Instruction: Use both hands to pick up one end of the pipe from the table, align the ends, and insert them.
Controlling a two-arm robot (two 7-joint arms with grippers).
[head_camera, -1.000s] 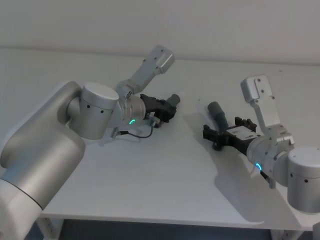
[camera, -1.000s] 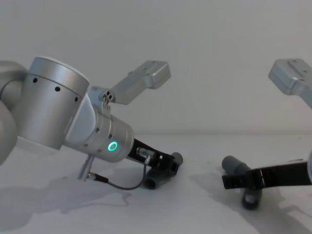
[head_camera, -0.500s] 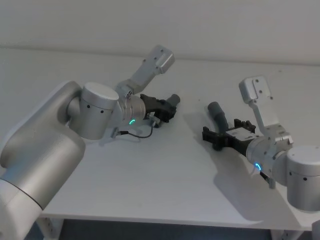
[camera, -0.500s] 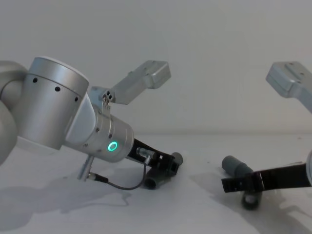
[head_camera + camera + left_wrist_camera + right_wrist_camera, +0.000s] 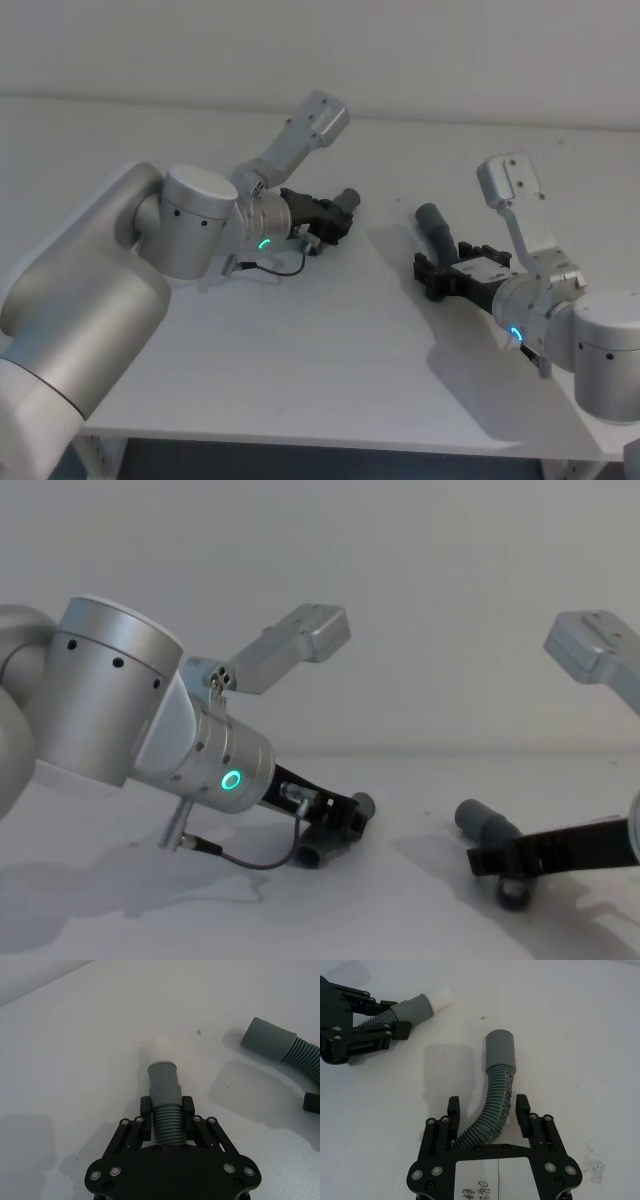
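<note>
On the white table (image 5: 330, 350) my left gripper (image 5: 335, 222) is shut on the ribbed body of one grey pipe piece (image 5: 165, 1087), low over the surface. Its cuff end sticks out past the fingers. The other pipe piece (image 5: 437, 228) lies bent on the table to the right, its smooth cuff end (image 5: 500, 1049) pointing away from my right arm. My right gripper (image 5: 487, 1110) is open and straddles the ribbed part (image 5: 496, 1105), with a gap on each side of it. From the chest, that gripper (image 5: 490, 862) sits low beside the pipe (image 5: 485, 823).
The table's front edge (image 5: 300, 437) runs below both arms. Bare white surface lies between the two pipe pieces and in front of them. A plain pale wall (image 5: 450, 600) stands behind.
My right gripper has begun to close around the right pipe piece. The left arm and its pipe piece have not moved.
</note>
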